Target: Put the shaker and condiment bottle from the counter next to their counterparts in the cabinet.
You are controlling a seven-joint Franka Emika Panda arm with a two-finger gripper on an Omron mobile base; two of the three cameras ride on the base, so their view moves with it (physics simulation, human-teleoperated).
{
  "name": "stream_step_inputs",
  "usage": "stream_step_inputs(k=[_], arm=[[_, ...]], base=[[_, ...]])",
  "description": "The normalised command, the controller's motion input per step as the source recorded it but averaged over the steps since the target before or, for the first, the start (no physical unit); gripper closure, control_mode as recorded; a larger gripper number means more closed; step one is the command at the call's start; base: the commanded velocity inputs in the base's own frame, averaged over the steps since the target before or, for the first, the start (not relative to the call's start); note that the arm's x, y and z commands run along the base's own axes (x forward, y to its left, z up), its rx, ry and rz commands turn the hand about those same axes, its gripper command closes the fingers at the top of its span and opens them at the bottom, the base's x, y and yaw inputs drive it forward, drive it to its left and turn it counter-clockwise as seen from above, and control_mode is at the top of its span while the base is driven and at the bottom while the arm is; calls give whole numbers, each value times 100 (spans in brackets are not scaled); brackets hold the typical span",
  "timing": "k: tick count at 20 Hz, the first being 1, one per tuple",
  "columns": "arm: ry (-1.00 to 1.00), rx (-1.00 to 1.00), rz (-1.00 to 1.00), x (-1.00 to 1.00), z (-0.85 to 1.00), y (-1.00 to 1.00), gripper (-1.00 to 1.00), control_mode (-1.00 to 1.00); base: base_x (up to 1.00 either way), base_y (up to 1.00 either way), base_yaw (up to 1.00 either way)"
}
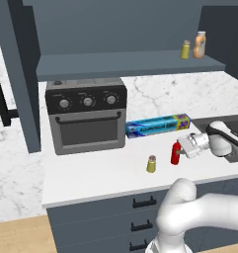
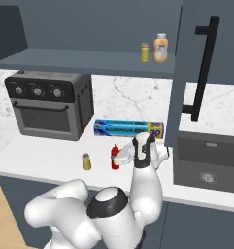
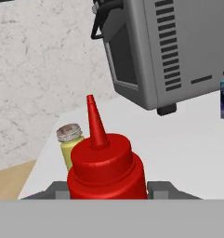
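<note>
On the white counter (image 1: 91, 173), the slim red squeeze bottle (image 1: 175, 153) stands at three o'clock of the stubby yellow shaker (image 1: 151, 164), the grey toaster oven (image 1: 86, 116) at eleven.

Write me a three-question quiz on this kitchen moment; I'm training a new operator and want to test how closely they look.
1. True or false: the red condiment bottle stands upright on the counter.
2. Which item stands on the cabinet shelf beside the tan-orange bottle? A) foil box B) twin yellow shaker C) toaster oven
3. In the hand view, what stands just behind the red bottle?

Key:
1. True; the hand is right at it, one finger on each side.
2. B, the twin shaker.
3. The shaker, on the counter.
</note>
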Motion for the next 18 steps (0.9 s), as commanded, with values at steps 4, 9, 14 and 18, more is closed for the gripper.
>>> stream_step_inputs(k=[4, 9, 14, 18], arm=[[0, 0, -13, -14, 31, 2, 100, -100], [-14, -2, -24, -38, 98, 0, 100, -100], [-20, -15, -21, -6, 100, 0, 100, -100], [-13, -13, -25, -27, 100, 0, 100, -100]], base=[[0, 0, 0], [0, 0, 0], [0, 0, 0], [0, 0, 0]])
